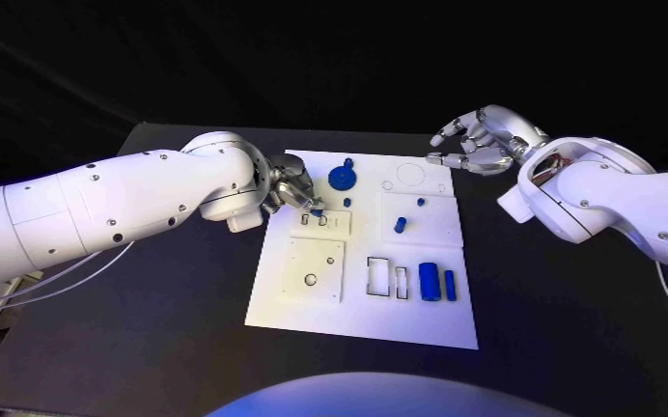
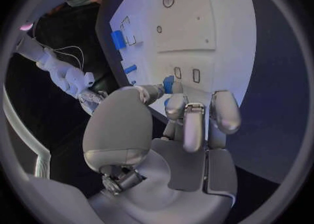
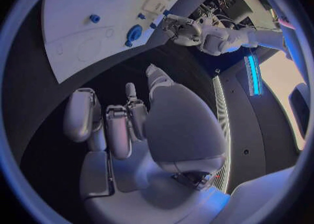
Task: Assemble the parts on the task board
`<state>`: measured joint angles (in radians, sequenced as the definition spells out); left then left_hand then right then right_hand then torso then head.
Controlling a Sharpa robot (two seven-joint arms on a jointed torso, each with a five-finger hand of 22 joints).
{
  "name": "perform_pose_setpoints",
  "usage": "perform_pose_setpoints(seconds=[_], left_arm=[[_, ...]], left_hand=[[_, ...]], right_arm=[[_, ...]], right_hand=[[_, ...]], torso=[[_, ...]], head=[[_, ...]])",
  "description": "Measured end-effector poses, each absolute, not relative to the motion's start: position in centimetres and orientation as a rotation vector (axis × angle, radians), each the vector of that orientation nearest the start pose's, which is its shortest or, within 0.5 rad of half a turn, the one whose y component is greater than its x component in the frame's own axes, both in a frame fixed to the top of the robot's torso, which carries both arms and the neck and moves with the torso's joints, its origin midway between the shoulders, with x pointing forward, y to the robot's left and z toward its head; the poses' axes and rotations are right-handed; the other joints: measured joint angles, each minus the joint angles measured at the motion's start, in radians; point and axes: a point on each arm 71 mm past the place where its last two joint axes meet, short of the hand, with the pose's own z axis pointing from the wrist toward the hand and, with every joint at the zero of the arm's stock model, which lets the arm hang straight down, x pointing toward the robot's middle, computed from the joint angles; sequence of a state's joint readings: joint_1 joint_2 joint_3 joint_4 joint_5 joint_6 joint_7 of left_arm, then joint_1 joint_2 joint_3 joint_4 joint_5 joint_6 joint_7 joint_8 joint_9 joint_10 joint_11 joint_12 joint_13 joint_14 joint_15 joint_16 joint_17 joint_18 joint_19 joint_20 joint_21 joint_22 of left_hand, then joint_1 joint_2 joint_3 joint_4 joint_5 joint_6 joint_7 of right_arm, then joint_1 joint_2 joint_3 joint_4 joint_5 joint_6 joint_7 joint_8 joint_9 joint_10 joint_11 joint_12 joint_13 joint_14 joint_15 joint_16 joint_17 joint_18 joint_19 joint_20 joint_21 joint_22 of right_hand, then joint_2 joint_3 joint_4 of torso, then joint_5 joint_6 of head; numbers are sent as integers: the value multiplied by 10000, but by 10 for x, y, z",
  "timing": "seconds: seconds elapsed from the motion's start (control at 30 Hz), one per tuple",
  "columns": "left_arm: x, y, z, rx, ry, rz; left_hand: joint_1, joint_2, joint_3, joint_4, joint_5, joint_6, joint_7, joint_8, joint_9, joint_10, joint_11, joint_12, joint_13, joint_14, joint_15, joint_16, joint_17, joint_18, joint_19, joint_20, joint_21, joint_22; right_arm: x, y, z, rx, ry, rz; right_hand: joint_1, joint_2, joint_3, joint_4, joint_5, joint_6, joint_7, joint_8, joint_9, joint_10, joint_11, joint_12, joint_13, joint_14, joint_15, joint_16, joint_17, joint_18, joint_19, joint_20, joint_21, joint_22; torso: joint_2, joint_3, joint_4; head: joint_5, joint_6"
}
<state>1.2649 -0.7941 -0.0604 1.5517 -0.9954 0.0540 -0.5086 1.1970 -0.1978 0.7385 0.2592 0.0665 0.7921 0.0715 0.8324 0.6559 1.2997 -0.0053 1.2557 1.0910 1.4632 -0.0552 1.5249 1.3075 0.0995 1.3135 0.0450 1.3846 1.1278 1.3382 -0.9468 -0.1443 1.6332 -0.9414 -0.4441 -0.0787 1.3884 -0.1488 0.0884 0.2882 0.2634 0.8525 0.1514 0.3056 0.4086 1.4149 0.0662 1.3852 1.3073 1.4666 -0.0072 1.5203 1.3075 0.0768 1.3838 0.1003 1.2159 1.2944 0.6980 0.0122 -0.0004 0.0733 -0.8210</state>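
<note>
The task board (image 1: 365, 287) lies in the middle of the black table (image 1: 167, 340), its long side running near to far. On it, a round blue part (image 1: 343, 180) sits near the far edge, left of centre, and a small blue peg (image 1: 400, 225) stands near the middle. Two oblong blue parts (image 1: 431, 282) lie side by side toward the near right corner, just right of two empty rectangular slots.

The left hand (image 1: 295, 193) is over the board's far left edge, its fingers curled down together. In the left wrist view the fingertips (image 2: 175, 104) close around a small blue part (image 2: 169, 84), pinching it well above the board's surface, just beside two small slots. The round blue part lies just to the right of this hand.

The right hand (image 1: 478, 142) hovers beyond the board's far right corner, over the bare table, fingers curled loosely and apart, holding nothing and well apart from every part.
</note>
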Motion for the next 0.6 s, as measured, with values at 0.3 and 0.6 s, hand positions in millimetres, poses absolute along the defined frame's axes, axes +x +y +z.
perform_pose_setpoints(seconds=[0.3, 0.6], left_arm=[[476, 179, -208, -2414, 22220, -5334], [477, 173, -210, -2152, 22068, -5237]], left_hand=[[-213, -77, 618, -561, 163, 7, 1, 37, 15, 20, -18, 20, 37, 37, -37, -1, 0, 0, 36, -37, 11, 29], [-264, -104, 645, -535, 280, 23, 14, 81, 26, 70, -1, 20, 59, 37, -36, -2, 0, 1, 40, -33, 19, 60]], right_arm=[[477, -230, -151, 3253, 16602, 8346], [477, -229, -151, 3247, 16609, 8352]], right_hand=[[0, 0, 0, 0, 0, 0, 0, 0, 9, 0, 0, 0, 0, 0, 0, 0, -1, 0, 0, 0, 0, 0], [0, 0, 0, 0, 0, 0, 0, 0, 8, 0, 0, 0, 8, 0, 0, 0, -1, 0, 0, 0, 1, 0]], torso=[[-17, 7, 14], [-5, 18, 9]], head=[[-16, -20], [6, -32]])
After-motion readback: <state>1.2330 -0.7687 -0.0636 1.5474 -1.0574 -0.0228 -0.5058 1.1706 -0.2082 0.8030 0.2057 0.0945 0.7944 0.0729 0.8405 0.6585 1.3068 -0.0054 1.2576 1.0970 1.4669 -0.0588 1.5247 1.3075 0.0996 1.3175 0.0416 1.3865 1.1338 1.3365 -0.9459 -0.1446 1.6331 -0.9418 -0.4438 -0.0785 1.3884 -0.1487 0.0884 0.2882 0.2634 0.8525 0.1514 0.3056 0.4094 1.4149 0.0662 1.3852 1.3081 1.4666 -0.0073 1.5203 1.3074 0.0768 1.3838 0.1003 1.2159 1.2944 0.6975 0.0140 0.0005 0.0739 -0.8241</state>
